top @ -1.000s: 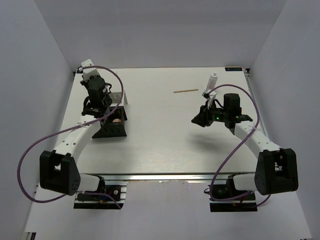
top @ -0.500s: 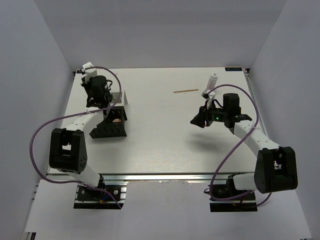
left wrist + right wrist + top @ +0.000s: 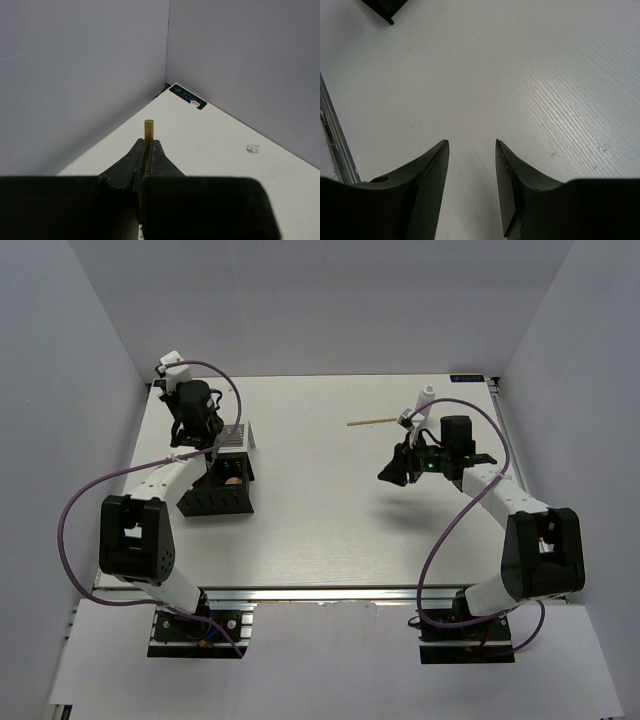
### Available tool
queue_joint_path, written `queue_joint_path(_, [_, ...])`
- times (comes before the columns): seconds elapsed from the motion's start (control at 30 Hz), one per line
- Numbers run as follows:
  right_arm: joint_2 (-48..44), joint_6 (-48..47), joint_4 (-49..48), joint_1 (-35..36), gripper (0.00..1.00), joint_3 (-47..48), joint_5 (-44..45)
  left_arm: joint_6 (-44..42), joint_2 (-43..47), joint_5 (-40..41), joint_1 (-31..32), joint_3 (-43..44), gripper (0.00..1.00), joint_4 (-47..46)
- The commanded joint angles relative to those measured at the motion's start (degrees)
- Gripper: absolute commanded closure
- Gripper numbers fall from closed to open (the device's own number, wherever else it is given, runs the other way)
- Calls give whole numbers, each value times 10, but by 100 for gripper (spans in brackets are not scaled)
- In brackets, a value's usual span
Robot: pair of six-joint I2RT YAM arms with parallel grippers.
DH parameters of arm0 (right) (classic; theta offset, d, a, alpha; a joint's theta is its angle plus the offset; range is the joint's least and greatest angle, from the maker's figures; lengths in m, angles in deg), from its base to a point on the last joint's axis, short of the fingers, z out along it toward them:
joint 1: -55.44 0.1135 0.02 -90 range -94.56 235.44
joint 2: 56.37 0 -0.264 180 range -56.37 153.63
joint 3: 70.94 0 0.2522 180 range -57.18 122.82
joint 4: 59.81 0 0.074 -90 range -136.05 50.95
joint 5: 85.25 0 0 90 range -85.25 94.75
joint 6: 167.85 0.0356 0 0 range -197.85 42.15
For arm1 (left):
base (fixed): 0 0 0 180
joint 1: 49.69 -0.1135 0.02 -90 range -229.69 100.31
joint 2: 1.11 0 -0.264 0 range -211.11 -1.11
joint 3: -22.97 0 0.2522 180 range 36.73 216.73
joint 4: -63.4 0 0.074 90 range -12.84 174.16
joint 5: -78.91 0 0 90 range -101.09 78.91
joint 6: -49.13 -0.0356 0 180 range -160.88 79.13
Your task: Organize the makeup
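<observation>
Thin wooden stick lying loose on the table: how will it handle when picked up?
The thin wooden stick looks slim and straight, so probably light and stiff. It lies flat on the white table, so a nudge would likely skid it rather than tip it.

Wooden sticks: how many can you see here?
2. One stick lies on the table, far side; another stick is pinched in the left hand. More may hide in the black box.

I see bright, even light. The table (image 3: 330,530) shines along its near edge. The right arm (image 3: 490,500) casts a soft shadow. Up close, the right gripper (image 3: 471,145) looks blurry.
</observation>
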Motion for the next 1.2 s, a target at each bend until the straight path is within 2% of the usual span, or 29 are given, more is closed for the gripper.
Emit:
queue_joint_path(0.0, [5,-2,-8,-1,52,12,-19,-13,22,-8,-8,19,100,-25])
queue_joint_path(0.23, [14,-5,-9,1,52,21,-17,-43,-49,-2,-13,38,100,-33])
queue_joint_path(0.37, [24,-17,-6,1,46,38,-15,-34,-65,-6,-13,36,99,-27])
queue_joint_path(0.4, [27,-23,-3,2,42,44,-14,-34,-64,-11,-12,34,93,-26])
queue_joint_path(0.43, [38,-43,1,3,41,60,-9,-31,-62,-17,-13,29,81,-21])
queue_joint_path(0.5, [62,-66,15,6,39,83,3,-7,-52,-26,-13,23,71,-14])
queue_joint_path(0.53, [72,-91,20,8,39,112,6,-1,-46,-30,-13,17,55,-11])
queue_joint_path(0.57, [84,-106,23,10,38,128,11,2,-39,-33,-13,15,50,-10])
queue_joint_path(0.67, [137,-163,35,17,36,195,29,21,-6,-58,-13,5,39,3])
queue_joint_path(0.8, [253,-211,63,29,36,305,93,61,48,-111,-13,5,25,78])
queue_joint_path(0.87, [296,-196,67,35,36,380,128,76,91,-168,-13,8,23,116])
queue_joint_path(0.9, [339,-181,65,38,36,407,171,91,107,-201,-13,9,22,160])
queue_joint_path(0.97, [383,-154,77,47,36,466,215,107,155,-317,-13,3,21,195])
queue_joint_path(1.0, [425,-153,90,49,35,527,229,124,171,-363,-13,-3,17,215])
queue_joint_path(1.03, [441,-154,96,51,35,551,236,136,186,-407,-13,-10,15,220])
queue_joint_path(1.07, [454,-157,98,52,34,568,240,146,212,-490,-13,-18,12,221])
queue_joint_path(1.1, [468,-180,92,52,32,581,245,178,222,-527,-13,-34,7,223])
queue_joint_path(1.17, [482,-212,94,54,30,596,246,215,239,-593,-12,-45,4,236])
